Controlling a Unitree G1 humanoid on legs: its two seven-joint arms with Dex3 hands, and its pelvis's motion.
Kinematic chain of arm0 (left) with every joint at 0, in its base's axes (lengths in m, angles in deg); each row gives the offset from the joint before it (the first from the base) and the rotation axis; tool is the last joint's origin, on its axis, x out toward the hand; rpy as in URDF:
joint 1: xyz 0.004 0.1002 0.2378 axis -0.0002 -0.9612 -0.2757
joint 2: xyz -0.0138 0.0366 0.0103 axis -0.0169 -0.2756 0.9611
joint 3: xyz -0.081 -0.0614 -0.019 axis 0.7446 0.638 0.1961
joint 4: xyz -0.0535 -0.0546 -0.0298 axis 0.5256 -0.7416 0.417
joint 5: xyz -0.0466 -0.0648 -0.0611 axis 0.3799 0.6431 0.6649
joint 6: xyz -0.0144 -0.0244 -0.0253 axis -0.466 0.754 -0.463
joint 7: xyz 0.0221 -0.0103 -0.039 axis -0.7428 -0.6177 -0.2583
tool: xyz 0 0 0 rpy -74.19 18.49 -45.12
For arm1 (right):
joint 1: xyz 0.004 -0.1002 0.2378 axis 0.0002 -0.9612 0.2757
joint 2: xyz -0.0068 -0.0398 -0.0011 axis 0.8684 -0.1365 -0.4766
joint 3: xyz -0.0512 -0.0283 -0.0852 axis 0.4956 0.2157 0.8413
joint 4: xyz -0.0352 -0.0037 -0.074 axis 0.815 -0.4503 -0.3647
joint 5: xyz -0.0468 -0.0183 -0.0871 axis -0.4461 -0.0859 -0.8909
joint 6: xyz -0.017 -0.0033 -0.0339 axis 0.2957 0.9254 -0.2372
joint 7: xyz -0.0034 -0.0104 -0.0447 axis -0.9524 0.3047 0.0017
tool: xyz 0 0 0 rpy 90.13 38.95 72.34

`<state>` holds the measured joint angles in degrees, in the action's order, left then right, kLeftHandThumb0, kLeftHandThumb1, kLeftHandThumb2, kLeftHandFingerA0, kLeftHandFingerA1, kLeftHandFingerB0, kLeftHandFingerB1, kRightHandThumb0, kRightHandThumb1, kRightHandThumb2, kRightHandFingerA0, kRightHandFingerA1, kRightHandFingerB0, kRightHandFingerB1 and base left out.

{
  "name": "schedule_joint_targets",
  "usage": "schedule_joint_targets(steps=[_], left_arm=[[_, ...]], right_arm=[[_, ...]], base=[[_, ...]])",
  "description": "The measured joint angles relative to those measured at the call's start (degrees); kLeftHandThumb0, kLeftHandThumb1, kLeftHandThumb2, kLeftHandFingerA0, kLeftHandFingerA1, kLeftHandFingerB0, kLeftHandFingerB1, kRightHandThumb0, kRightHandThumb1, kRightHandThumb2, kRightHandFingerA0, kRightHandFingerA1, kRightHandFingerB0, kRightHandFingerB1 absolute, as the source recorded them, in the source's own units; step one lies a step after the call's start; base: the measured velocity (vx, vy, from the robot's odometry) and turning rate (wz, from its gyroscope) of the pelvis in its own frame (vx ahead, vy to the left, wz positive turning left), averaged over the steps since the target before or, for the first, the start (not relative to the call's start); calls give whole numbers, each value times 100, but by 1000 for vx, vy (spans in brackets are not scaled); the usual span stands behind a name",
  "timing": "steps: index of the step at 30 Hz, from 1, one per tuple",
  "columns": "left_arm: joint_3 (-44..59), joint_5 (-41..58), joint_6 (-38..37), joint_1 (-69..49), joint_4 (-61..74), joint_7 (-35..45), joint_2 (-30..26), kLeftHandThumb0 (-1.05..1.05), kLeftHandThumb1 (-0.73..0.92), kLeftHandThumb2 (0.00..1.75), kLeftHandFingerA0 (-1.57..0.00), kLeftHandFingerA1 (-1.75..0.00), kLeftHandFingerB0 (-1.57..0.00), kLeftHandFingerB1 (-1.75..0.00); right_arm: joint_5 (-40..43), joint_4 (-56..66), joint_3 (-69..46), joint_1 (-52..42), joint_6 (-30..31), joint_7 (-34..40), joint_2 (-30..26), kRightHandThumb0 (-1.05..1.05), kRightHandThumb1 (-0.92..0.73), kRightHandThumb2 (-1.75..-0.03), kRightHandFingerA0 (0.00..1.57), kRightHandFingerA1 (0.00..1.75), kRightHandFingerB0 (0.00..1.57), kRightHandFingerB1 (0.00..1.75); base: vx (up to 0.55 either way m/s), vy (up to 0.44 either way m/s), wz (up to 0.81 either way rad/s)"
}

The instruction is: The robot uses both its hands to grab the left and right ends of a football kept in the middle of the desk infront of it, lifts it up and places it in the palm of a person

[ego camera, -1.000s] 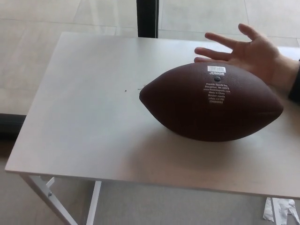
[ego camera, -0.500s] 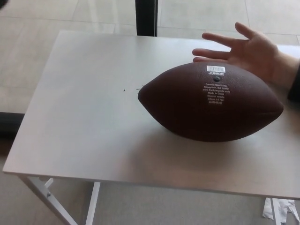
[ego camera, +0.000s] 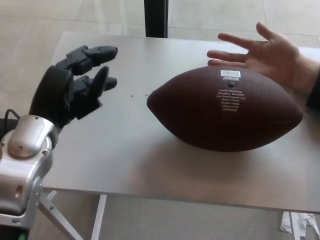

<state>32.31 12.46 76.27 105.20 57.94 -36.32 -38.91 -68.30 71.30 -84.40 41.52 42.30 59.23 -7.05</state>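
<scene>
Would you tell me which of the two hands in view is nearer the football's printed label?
The person's hand, open palm-up just behind the football; the robot's black left hand hovers apart, off its pointed left end.

A dark brown football (ego camera: 225,109) with a finely pebbled surface carries small white printed lettering and a white barcode label near its top. It sits on a plain pale grey desk (ego camera: 100,145) with white legs. The robot's left hand (ego camera: 75,90) is matte black, and the forearm (ego camera: 22,170) behind it is silver-grey metal. The person's hand (ego camera: 267,55) emerges from a dark sleeve (ego camera: 314,92). The floor (ego camera: 30,15) is light beige tile, crossed by a black post (ego camera: 155,18).
</scene>
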Motion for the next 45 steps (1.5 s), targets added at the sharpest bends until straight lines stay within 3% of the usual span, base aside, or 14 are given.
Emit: schedule_joint_targets(steps=[4, 5, 8, 19, 21, 25, 26, 28, 29, 32, 35, 36, 38, 45], left_arm=[[-214, -204, -11, -140, -104, -10, -5, -81, 92, 72, -48, -57, -40, -46], [-278, -280, -42, -183, -175, -13, -8, -78, 92, 73, -47, -57, -38, -46], [-383, -391, -115, -296, -355, -18, -2, -78, 76, 110, -46, -65, -41, -58], [-482, -812, -271, -361, -1050, -248, 340, -80, 92, 77, -42, -57, -24, -39], [-458, -841, -343, -341, -1155, -301, 427, -91, 92, 78, -63, -125, -42, -54], [-417, -932, -462, -173, -1501, -455, 615, -92, 91, 83, -42, -73, -34, -52], [-402, -944, -481, -127, -1568, -488, 655, -95, 84, 91, -37, -59, -28, -49], [-359, -962, -526, -57, -1679, -574, 770, -91, 92, 81, -38, -54, -19, -39], [-338, -972, -562, -25, -1740, -623, 847, -86, 80, 118, -42, -65, -9, -41], [-275, -995, -640, 60, -1905, -762, 1051, -86, 86, 123, -39, -64, -5, -34], [-186, -1005, -726, 172, -2101, -865, 1195, -92, 91, 91, -38, -60, -7, -30], [-156, -1005, -749, 189, -2140, -884, 1236, -88, 87, 124, -34, -62, -7, -34], [-91, -999, -790, 199, -2194, -900, 1311, -92, 91, 88, -34, -57, -3, -26], [171, -936, -869, 215, -2343, -924, 1505, -86, 83, 122, -28, -61, -6, -29]], right_arm=[[-99, -146, 34, 0, -3, 1, 69, -81, -70, -109, 45, 57, 36, 48], [-122, -171, 32, 0, -4, 2, 93, -84, -90, -68, 53, 45, 43, 34], [-162, -218, 26, -2, -9, 11, 146, -87, -90, -68, 56, 46, 44, 35], [-379, -448, 70, -12, -235, 264, 858, -89, -92, -70, 55, 45, 42, 33], [-396, -442, 90, -12, -241, 317, 998, -89, -92, -70, 58, 51, 43, 34], [-458, -404, 133, -12, -286, 444, 1285, -89, -92, -70, 61, 52, 45, 34], [-477, -403, 135, -12, -297, 473, 1337, -86, -74, -114, 56, 61, 39, 49], [-500, -405, 128, -8, -323, 531, 1419, -88, -92, -70, 61, 54, 45, 34], [-506, -408, 123, -4, -337, 555, 1456, -86, -77, -114, 57, 62, 40, 50], [-527, -437, 93, 2, -384, 635, 1524, -88, -78, -115, 58, 63, 39, 49], [-535, -455, 31, 6, -438, 708, 1568, -89, -92, -72, 60, 59, 43, 35], [-534, -455, 2, 6, -458, 727, 1590, -87, -77, -117, 54, 64, 36, 48], [-534, -455, -37, 6, -505, 762, 1641, -82, -75, -114, 57, 66, 37, 49], [-535, -389, -134, 8, -582, 930, 1759, -84, -92, -70, 63, 52, 44, 35]], base=[[0, 0, 0], [0, 0, 0], [0, 0, 0], [0, 0, 0], [0, 0, 0], [0, 0, 0], [0, 0, 0], [0, 0, 0], [0, 0, 0], [0, 0, 0], [0, 0, 0], [0, 0, 0], [0, 0, 0], [0, 0, 0]])
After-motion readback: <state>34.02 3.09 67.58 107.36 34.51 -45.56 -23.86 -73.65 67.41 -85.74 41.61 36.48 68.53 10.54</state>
